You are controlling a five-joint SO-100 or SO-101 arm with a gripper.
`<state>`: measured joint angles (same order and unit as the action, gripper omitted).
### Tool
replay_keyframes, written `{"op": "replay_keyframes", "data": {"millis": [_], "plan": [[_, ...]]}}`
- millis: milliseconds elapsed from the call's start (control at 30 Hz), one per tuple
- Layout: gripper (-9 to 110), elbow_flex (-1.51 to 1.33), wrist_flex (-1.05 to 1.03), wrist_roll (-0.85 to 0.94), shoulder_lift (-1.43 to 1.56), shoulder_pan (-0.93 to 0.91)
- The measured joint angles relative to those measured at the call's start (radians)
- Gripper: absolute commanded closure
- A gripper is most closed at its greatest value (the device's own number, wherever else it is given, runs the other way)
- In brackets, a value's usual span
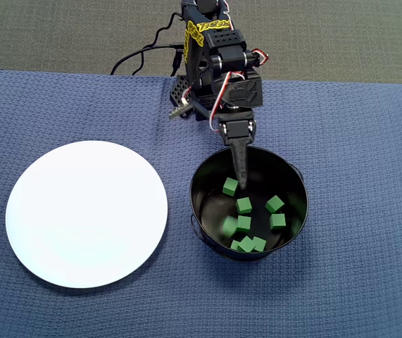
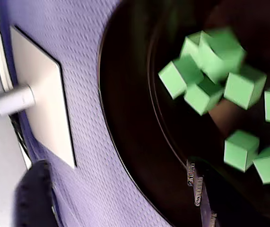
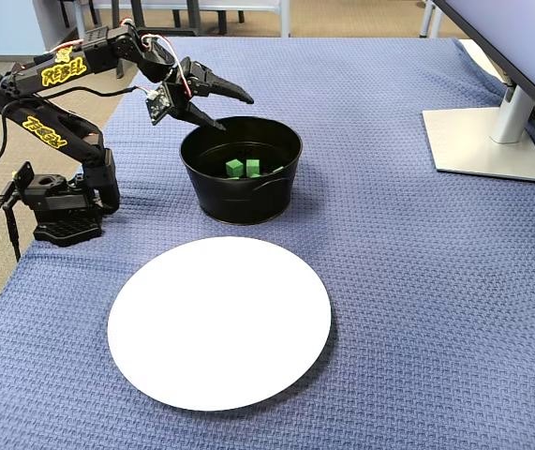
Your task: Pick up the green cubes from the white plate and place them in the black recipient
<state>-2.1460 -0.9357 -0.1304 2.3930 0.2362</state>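
Observation:
Several green cubes (image 1: 243, 205) lie loose on the floor of the black recipient (image 1: 195, 211), seen close in the wrist view as cubes (image 2: 241, 87) inside the dark pot wall (image 2: 125, 118). In the fixed view the cubes (image 3: 235, 168) show over the pot's rim (image 3: 239, 202). My gripper (image 3: 231, 111) hangs open over the pot's far-left rim, its jaws spread with nothing between them. From overhead the gripper (image 1: 241, 179) points down into the pot's back edge. The white plate (image 1: 86, 213) lies to the left of the pot, plain white all over, and nearer the camera in the fixed view (image 3: 218, 322).
A blue woven cloth (image 1: 341, 141) covers the table. A monitor stand (image 3: 487, 141) sits at the far right of the fixed view and shows as a pale slab (image 2: 45, 109) in the wrist view. The arm's base (image 3: 61, 220) and cables (image 1: 144, 53) are at the cloth's edge.

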Motion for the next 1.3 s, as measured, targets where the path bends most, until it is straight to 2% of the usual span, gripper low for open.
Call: {"op": "replay_keyframes", "data": {"millis": [100,200,300,433,633,1300], "plan": [[92,-0.009,-0.052,0.044,0.084,-0.089],[101,-0.078,-0.103,0.109,0.224,-0.229],[101,-0.172,-0.184,0.175,0.373,-0.334],[101,-0.337,-0.276,0.204,0.552,-0.387],[101,-0.477,-0.318,0.23,0.63,-0.436],[101,-0.517,-0.353,0.282,0.676,-0.41]]}}
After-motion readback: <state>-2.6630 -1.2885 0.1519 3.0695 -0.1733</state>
